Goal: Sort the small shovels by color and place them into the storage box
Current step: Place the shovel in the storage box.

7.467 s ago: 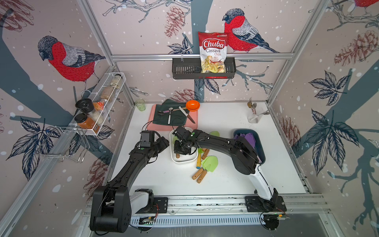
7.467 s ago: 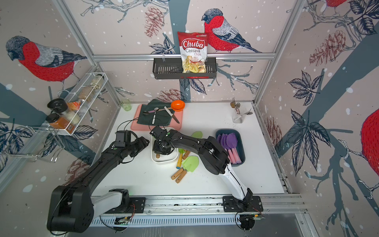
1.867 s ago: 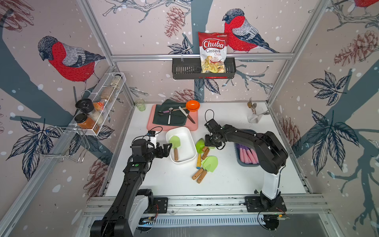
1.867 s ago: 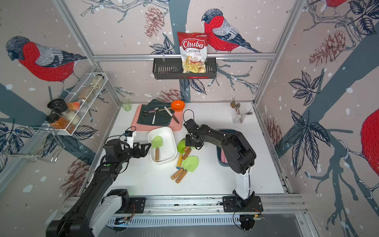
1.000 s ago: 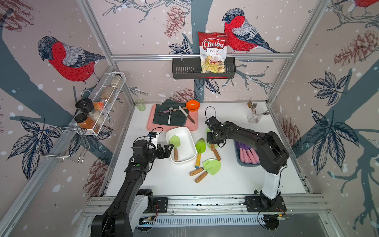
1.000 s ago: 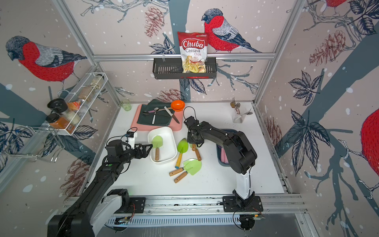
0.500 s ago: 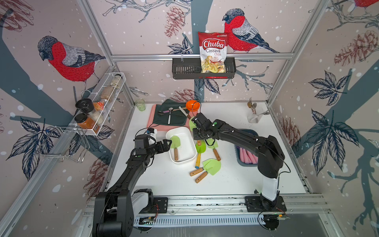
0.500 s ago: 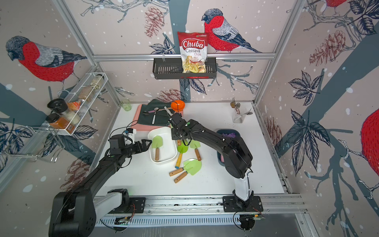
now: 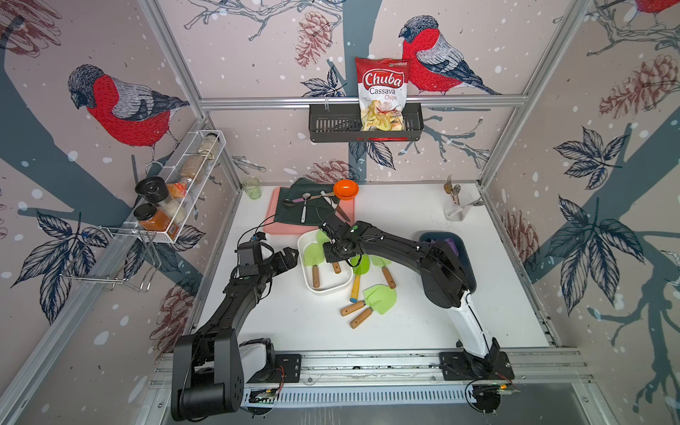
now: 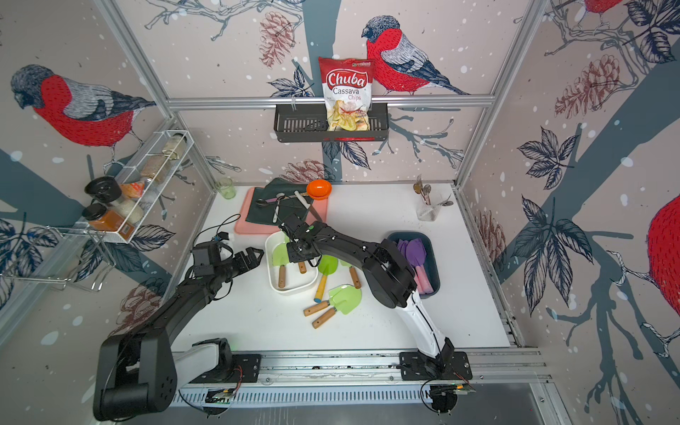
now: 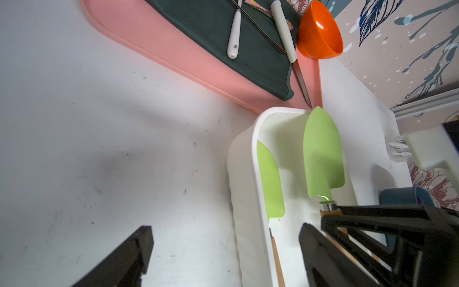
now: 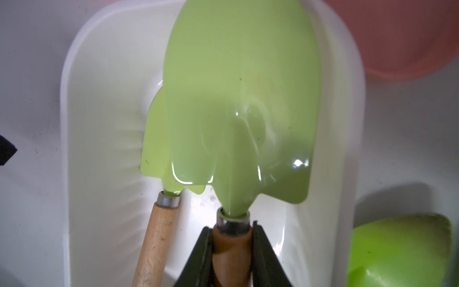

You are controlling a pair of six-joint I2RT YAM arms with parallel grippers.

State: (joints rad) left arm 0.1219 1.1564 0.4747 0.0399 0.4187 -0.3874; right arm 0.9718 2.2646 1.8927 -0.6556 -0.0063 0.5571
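Observation:
My right gripper [image 12: 232, 238] is shut on the wooden handle of a light-green small shovel [image 12: 238, 99], held over the white storage box [image 9: 327, 291]. A second green shovel [image 12: 155, 149] lies in that box, beside the held one. My left gripper [image 11: 226, 238] is open at the box's left side. Several more green shovels [image 9: 379, 298] lie loose on the table right of the box, one with a yellow handle [image 9: 356, 285]. Purple shovels [image 10: 415, 254] rest in a dark blue box [image 10: 435, 268] further right.
A pink tray [image 9: 279, 228] with a dark cloth, spoons, a knife and an orange bowl [image 9: 346, 188] sits just behind the white box. A clear cup of spoons [image 9: 456, 209] stands back right, a green glass [image 9: 252, 187] back left.
My right gripper has carried a green shovel left from the loose pile to over the white box. My left gripper has stayed near the box's left wall.

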